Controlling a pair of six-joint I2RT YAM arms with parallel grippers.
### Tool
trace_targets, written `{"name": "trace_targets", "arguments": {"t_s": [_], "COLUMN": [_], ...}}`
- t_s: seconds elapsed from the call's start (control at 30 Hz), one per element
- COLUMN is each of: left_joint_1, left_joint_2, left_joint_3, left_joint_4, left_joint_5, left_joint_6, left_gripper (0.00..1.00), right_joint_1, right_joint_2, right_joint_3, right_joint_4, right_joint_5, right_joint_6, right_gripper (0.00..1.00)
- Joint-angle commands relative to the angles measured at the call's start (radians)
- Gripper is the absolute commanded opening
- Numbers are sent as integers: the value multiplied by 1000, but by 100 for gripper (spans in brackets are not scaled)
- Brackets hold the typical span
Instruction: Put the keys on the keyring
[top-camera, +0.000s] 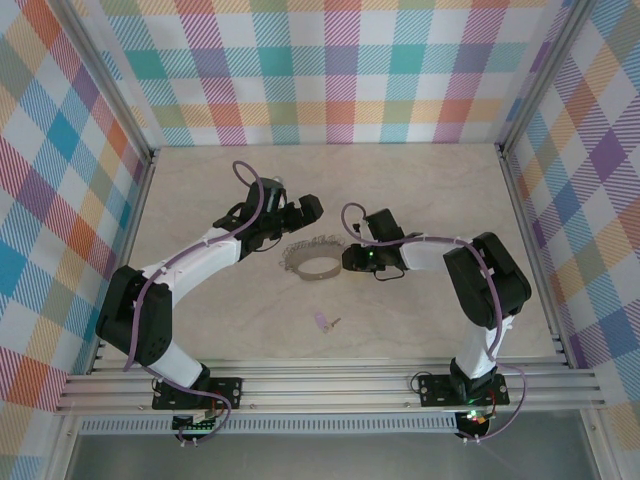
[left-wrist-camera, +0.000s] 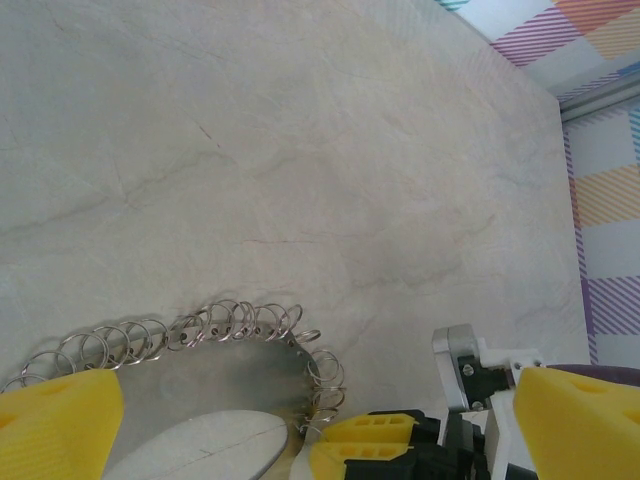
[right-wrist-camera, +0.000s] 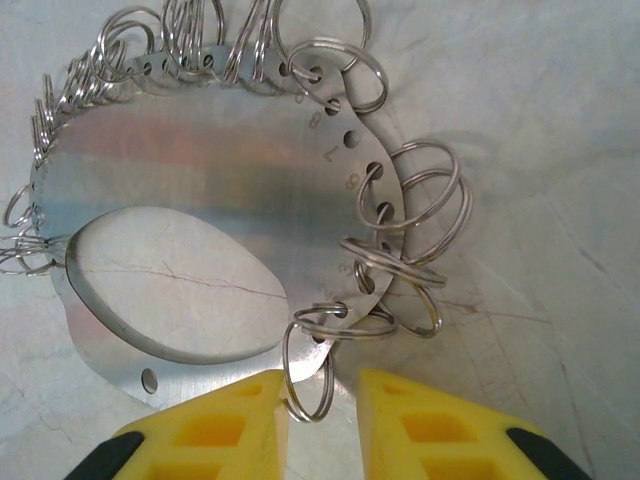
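Two arms meet over the pale marbled surface (top-camera: 200, 180) in the top view. The flat grey metal hoop fringed with small silvery rings (top-camera: 308, 246) lies between the left hand (top-camera: 297, 218) and the right hand (top-camera: 350, 260). The tiny lilac-headed key (top-camera: 322, 321) lies apart, nearer the bases.

Left wrist view: the left hand's yellow fingers stand wide apart above the hoop's rim.

Right wrist view: the right hand's fingers are narrowly parted around one small ring; I cannot tell whether they pinch it.

A pale, marble-veined beige table top (top-camera: 430, 190) lay under soft, even light. Pastel plaid panels closed it in: a far wall (top-camera: 330, 70), a left wall (top-camera: 50, 220) and a right wall (top-camera: 600, 200), joined at the far corners by aluminium posts (top-camera: 110, 78). Ribbed aluminium rails (top-camera: 330, 382) ran along the near edge.
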Motion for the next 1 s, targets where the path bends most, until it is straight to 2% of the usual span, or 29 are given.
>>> {"name": "trace_targets", "arguments": {"t_s": [0.0, 0.97], "left_joint_1": [-4, -4], "left_joint_2": [-11, -13], "left_joint_3": [7, -1], "left_joint_4": [-3, 5], "left_joint_5": [14, 12], "left_joint_6": [7, 6], "left_gripper": [100, 100], "right_joint_1": [-1, -1], "right_joint_2": [2, 32], "right_joint_3": [30, 25], "right_joint_4": [-9, -18], "right_joint_5": [12, 7], "right_joint_6": [-7, -5], "right_gripper": [24, 18]}}
